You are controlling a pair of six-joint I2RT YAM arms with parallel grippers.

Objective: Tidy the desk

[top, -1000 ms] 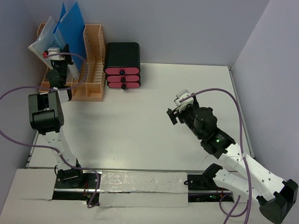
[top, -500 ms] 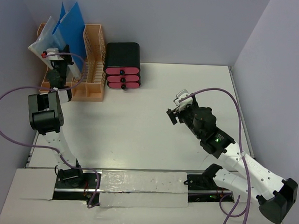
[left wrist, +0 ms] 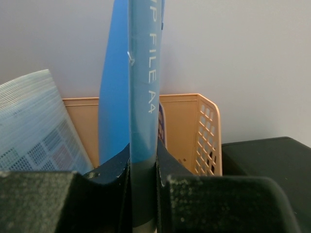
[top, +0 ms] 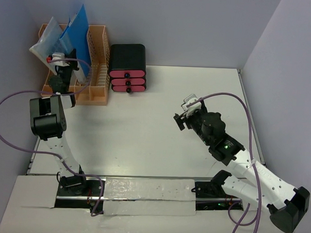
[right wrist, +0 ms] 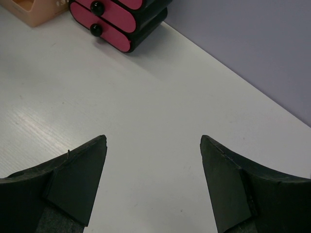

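Blue folder (left wrist: 142, 87) held upright in left fingers (left wrist: 218, 204), spine lettered "FILE A4"

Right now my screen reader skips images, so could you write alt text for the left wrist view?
A blue A4 file stands upright, edge-on, clamped between the left arm's jaws. Behind it are a peach rack, a mesh pouch on the left and a black box on the right.

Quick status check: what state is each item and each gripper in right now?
Left gripper: shut on the blue file.
Blue file: upright, held edge-on, by the peach rack.
Right gripper: open, empty, above the desk.
Drawer box: three pink drawers, all closed.
Mesh pouch: leaning in the rack.
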